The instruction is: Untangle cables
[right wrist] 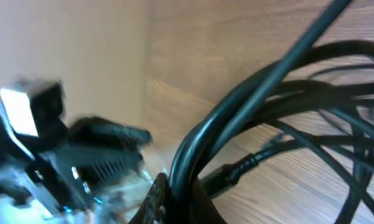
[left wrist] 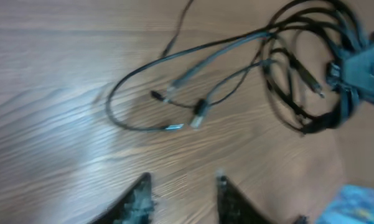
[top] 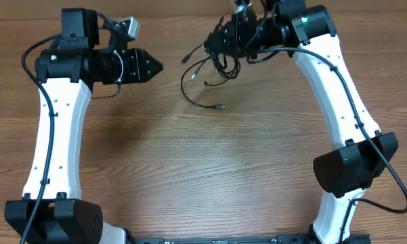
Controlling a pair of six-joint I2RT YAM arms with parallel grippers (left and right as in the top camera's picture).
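The cables (top: 217, 64) are a black tangle at the back middle of the table, with loose loops and small plug ends trailing toward the front. My right gripper (top: 220, 42) is shut on the bunched part of the tangle. In the right wrist view thick black cable strands (right wrist: 261, 78) run out from between its fingers (right wrist: 177, 193). My left gripper (top: 157, 66) points at the tangle from the left and stands apart from it. It is open (left wrist: 183, 183) with only bare wood between its fingers. The loops and plugs (left wrist: 193, 53) lie ahead of it.
The wooden table (top: 203, 169) spreads out in front of the cables. Both arm bases stand at the front corners, and the table's far edge runs close behind the tangle. The left arm's camera head (right wrist: 31, 109) shows in the right wrist view.
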